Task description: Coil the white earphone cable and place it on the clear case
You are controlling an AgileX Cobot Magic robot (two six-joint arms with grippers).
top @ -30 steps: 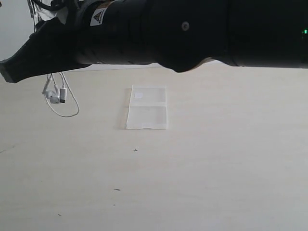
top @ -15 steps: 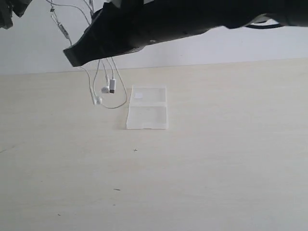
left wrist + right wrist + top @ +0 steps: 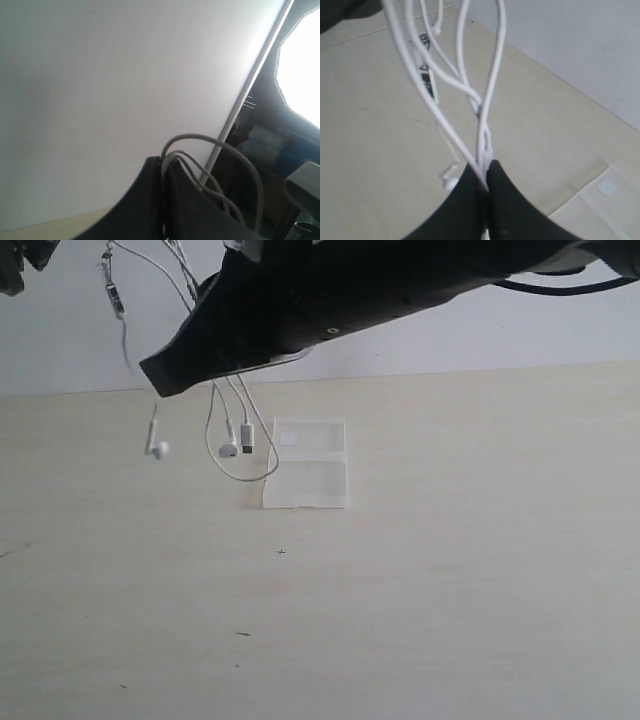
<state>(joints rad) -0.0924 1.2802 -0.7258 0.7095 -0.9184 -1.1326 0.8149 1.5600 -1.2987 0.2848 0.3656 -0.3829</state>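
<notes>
Fingers (image 3: pixel 465 210) tight on cable (image 3: pixel 492 90) — both pairs

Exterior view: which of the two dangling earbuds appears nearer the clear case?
The earbud hanging right beside the plug, just off the left edge of the clear case. The other earbud dangles alone, well farther left.

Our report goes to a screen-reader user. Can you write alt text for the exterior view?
A white earphone cable hangs in the air beneath a black robot arm that reaches in from the upper right. Its earbuds and plug dangle just left of a clear case lying flat on a pale table.
</notes>
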